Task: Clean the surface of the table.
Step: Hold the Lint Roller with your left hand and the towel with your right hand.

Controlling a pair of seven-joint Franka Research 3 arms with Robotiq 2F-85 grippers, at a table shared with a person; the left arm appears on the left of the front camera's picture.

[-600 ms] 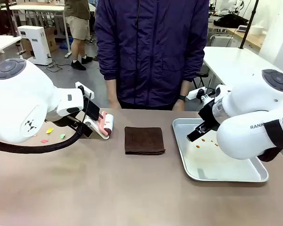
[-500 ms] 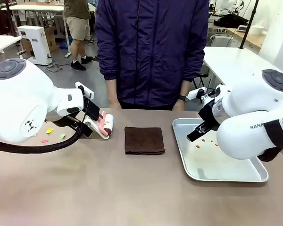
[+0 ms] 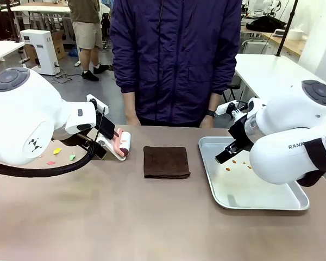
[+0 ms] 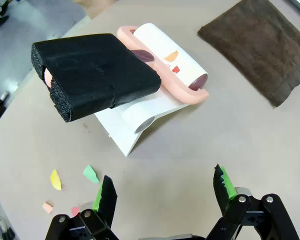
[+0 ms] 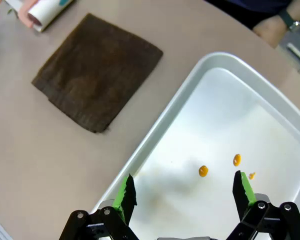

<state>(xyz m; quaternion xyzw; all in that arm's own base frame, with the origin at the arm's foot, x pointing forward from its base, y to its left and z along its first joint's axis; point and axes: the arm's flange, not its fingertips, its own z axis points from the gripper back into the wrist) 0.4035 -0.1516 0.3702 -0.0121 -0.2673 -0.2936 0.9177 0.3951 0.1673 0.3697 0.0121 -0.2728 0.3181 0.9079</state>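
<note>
The taupe table (image 3: 125, 217) spans the foreground, a person at its far edge. The left gripper (image 4: 164, 182), jaws wide apart and empty, hangs near a lint roller (image 4: 165, 60) and coloured paper scraps (image 4: 90, 174). The right gripper (image 5: 184, 186), equally wide, hovers over a metal tray (image 5: 225, 115) with orange specks (image 5: 203, 171). A brown cloth (image 3: 165, 161) lies between.

Front cam is sitting on the robot's side of the bench (image 3: 125, 217), facing straight across at the person (image 3: 174, 60) standing in the upper middle of the frame. It's the widest, farthest-back view of the three.

Left wrist cam is looking down from close over the left pincer (image 4: 164, 182) at the lint roller (image 4: 165, 60) mid-frame, catching the brown cloth (image 4: 260, 47) in its upper right corner.

Right wrist cam is peering down past the right pincer (image 5: 184, 182) at the metal tray (image 5: 200, 67), with that same cloth sitting upper left. So all three views are sharing the cloth.
</note>
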